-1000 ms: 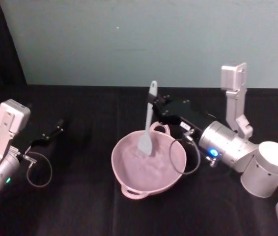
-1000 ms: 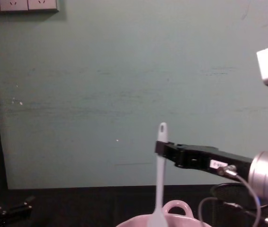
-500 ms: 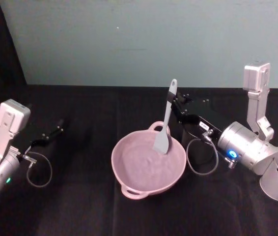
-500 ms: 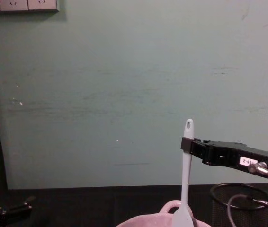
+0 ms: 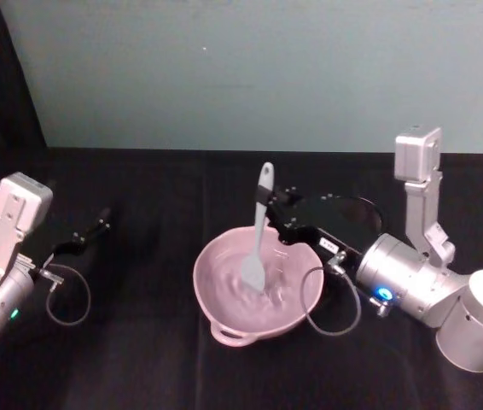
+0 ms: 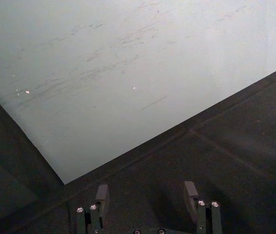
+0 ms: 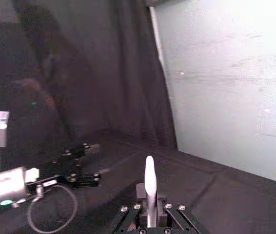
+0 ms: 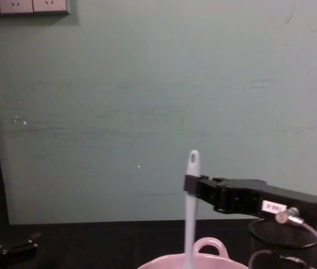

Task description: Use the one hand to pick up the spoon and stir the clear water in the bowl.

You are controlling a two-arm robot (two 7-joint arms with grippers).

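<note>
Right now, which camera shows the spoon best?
The head view: the whole spoon shows, near upright, blade down inside the bowl, handle pinched by the right gripper. The chest view gives the handle from the side, blade cut off below. The right wrist view catches the handle's top end. The left gripper sits parked, open.

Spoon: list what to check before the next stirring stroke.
1. Grip: right gripper shut on the spoon handle, near its top: ok.
2. Blade down inside the bowl, spoon nearly upright: ok.
3. Blade touching the bowl's bottom: cannot tell.
4. Left gripper parked open at the left, apart from the bowl: ok.
5. Clearance between the right arm and the mesh cup: cannot tell.
</note>
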